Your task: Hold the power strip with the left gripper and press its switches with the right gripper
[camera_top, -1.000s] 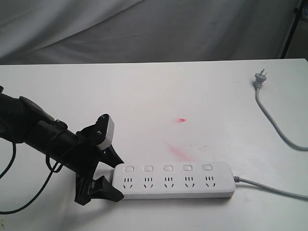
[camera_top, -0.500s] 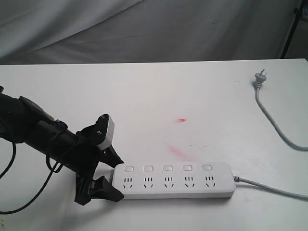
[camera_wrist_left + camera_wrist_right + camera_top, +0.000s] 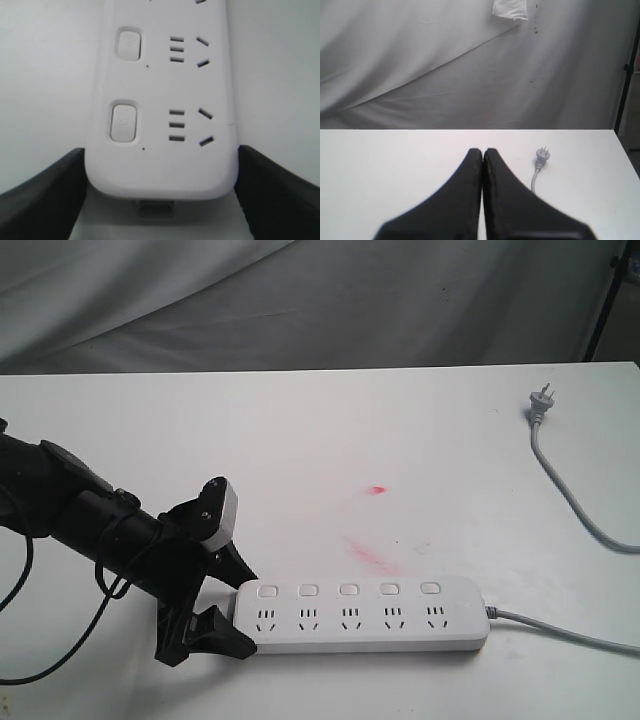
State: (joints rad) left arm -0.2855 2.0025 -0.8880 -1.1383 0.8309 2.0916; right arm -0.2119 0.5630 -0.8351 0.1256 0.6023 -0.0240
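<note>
**Left gripper (image 3: 240,614) clamps the end of the power strip (image 3: 360,615); right gripper (image 3: 483,152) shut and clear of it**

The left gripper's two black fingers (image 3: 45,195) press against the long sides of the white bar at its rounded, cordless end, and the wrist view shows them bracketing the last socket and its button. The right gripper's fingers are pressed tip to tip above the bare table and hold nothing; this arm does not appear in the exterior view. The strip lies flat near the front edge of the white table (image 3: 300,460), its five switches (image 3: 348,589) in a row above the sockets, on the side away from that edge. Its grey cord (image 3: 560,632) leaves the far end toward the right. A grey plug (image 3: 540,400) lies well apart at the table's back right, with faint red smudges (image 3: 372,558) just behind the strip and grey cloth (image 3: 300,300) beyond.
</note>
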